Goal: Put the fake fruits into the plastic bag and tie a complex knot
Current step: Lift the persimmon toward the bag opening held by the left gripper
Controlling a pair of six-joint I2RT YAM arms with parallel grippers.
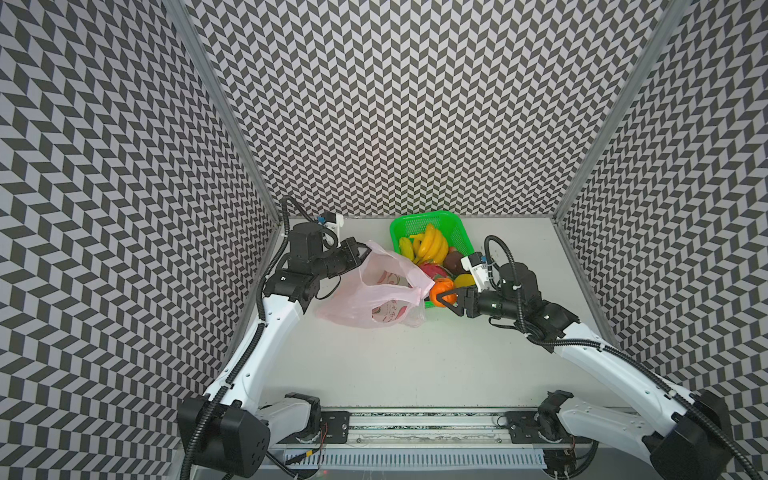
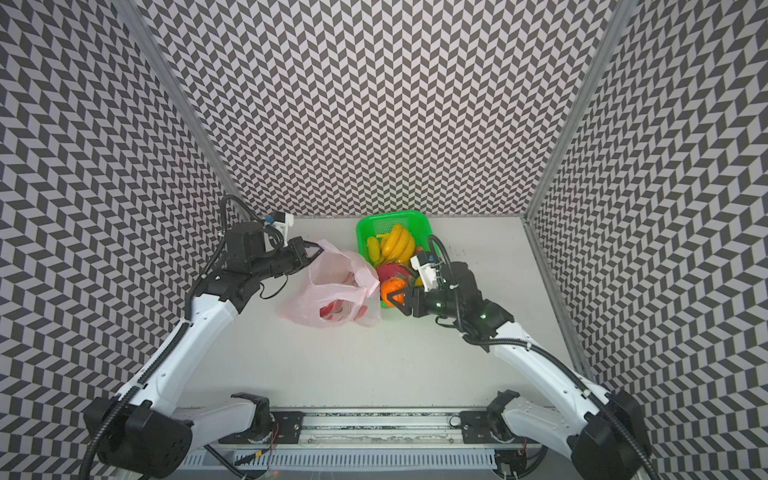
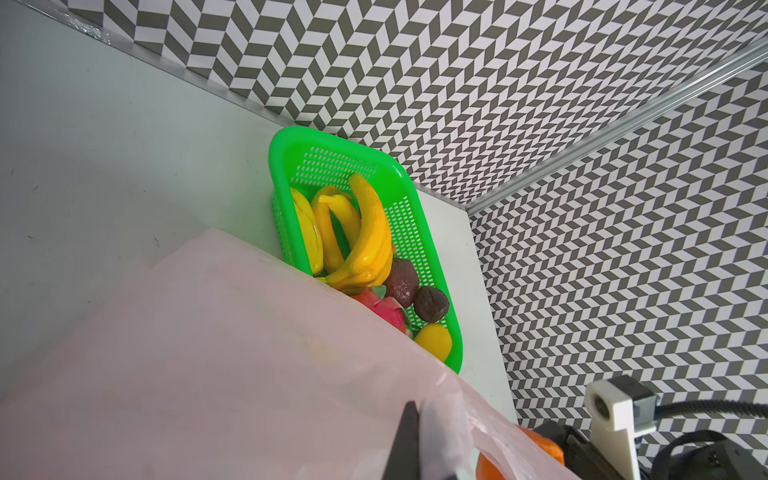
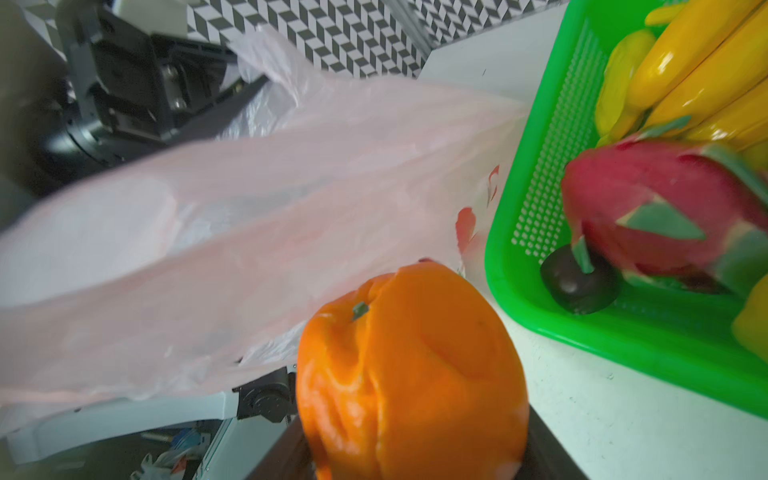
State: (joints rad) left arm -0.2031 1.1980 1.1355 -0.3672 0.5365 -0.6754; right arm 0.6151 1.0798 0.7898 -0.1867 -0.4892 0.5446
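The right claw (image 1: 440, 296) stands about half open, its two black fingers clamped on either side of an orange (image 1: 441, 286). In the right wrist view the orange (image 4: 411, 374) fills the gap between them, and its skin looks dented. It hangs clear of the table (image 1: 374, 374), over the near-left corner of the basket (image 1: 419, 218) and right at the bag's nearest rim. Whether fruit and plastic touch I cannot tell. The right arm rises from the near-right corner with its elbow raised and its forearm sloping toward the far edge. Its wrist is turned so the claw points left, roughly level.

The left claw (image 1: 365, 249) is pinched fully together on the far-left rim of the bag (image 1: 374, 299). It holds that side up, and the mouth gapes toward the right. In the left wrist view one dark finger (image 3: 407, 440) shows against the pink film. The left arm climbs from the near-left corner along the left edge, and its wrist bends so the claw points right, toward the basket.

The bag's lower part slumps on the table between the left claw and the basket, with red prints showing through the plastic.

The basket stands at the far edge, about midway along. It holds bananas (image 1: 430, 245), a dragon fruit (image 1: 430, 270), two dark brown fruits (image 3: 401, 280) and a yellow fruit (image 3: 434, 340).
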